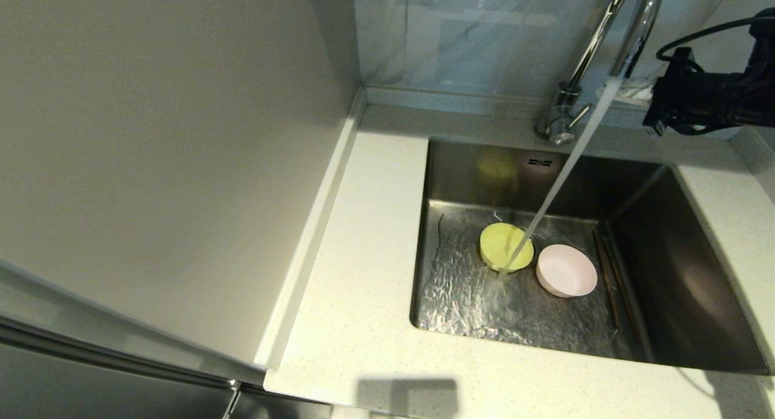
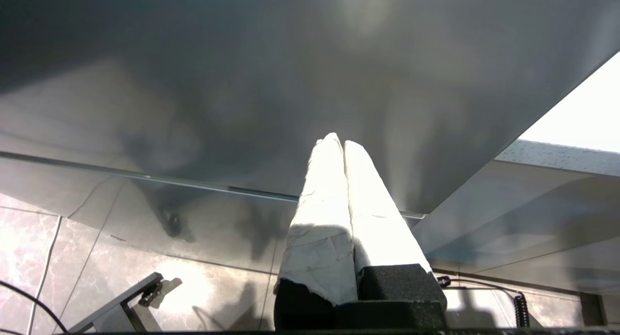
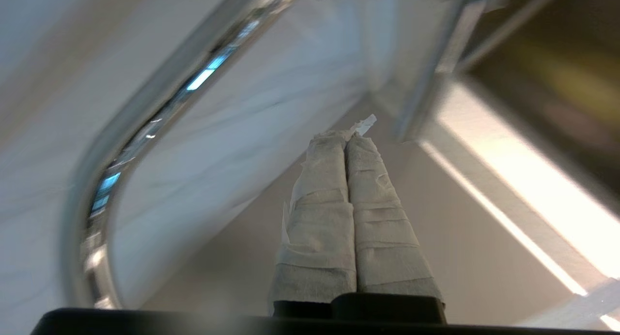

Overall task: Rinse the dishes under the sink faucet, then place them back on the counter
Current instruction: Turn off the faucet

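**Water running, right claw closed beside the spout**

The faucet (image 1: 611, 49) pours past the yellow-green bowl (image 1: 506, 247), mid-frame in the sink (image 1: 684, 273); it may be missing the bowl's inside. Pink bowl (image 1: 567, 270) sits dry just right of it, chopsticks (image 1: 607, 273) along the basin's step. Right claw (image 1: 629, 92), empty and pressed shut, hangs upper right; a careless swing could clip the spout. Left claw (image 2: 339, 146), also closed, sits parked in front of the grey cabinet panel.
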Motion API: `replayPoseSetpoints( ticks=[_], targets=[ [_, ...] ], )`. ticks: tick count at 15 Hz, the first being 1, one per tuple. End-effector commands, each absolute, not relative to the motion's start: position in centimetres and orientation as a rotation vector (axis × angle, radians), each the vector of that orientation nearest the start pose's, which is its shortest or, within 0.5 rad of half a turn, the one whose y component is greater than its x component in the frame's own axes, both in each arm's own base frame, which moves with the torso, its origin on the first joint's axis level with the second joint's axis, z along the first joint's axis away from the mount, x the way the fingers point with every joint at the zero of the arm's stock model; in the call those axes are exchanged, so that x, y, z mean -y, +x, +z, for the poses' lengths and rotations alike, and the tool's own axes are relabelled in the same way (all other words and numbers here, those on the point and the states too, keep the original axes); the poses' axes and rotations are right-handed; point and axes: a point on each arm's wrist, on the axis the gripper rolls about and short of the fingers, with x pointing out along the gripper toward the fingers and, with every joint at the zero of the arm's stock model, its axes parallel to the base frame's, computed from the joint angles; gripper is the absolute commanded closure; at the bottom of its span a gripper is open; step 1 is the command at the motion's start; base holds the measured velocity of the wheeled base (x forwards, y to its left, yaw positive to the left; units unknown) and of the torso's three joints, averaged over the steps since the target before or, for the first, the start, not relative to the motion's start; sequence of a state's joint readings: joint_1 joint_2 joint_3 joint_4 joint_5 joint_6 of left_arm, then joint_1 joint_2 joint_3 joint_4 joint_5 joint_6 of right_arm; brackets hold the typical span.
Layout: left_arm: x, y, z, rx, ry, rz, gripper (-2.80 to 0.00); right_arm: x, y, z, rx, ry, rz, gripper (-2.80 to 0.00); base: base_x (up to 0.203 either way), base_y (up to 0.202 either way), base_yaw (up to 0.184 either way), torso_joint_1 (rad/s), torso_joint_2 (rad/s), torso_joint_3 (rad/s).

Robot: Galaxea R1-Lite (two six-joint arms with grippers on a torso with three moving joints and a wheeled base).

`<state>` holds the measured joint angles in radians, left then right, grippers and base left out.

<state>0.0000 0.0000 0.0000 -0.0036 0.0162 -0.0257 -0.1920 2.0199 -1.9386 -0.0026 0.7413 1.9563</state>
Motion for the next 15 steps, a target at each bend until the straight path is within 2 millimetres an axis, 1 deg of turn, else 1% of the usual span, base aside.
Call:
replayPoseSetpoints(
  ticks=[1, 5, 7, 11, 15],
  targets=[
    [0.0, -2.3, 7.6, 0.008, -0.026, 0.017, 0.0, 6.4, 40.1, 31.5, -0.613, 1.925, 0.257, 0.0, 0.0, 0.0, 0.0, 0.0, 0.0, 0.0],
    [0.0, -2.3, 7.6, 0.008, -0.026, 0.017, 0.0, 6.3, 39.7, 29.2, -0.676, 1.87, 0.19, 0.0, 0.0, 0.0, 0.0, 0.0, 0.0, 0.0],
    [0.0, -2.3, 7.6, 0.008, -0.026, 0.017, 0.0, 6.2, 39.7, 28.5, -0.695, 1.876, 0.172, 0.0, 0.0, 0.0, 0.0, 0.0, 0.0, 0.0],
    [0.0, -2.3, 7.6, 0.008, -0.026, 0.017, 0.0, 5.9, 39.9, 28.8, -0.724, 1.868, 0.212, 0.0, 0.0, 0.0, 0.0, 0.0, 0.0, 0.0],
    [0.0, -2.3, 7.6, 0.008, -0.026, 0.017, 0.0, 4.6, 40.3, 29.0, -0.744, 1.855, 0.238, 0.0, 0.0, 0.0, 0.0, 0.0, 0.0, 0.0]
  ],
)
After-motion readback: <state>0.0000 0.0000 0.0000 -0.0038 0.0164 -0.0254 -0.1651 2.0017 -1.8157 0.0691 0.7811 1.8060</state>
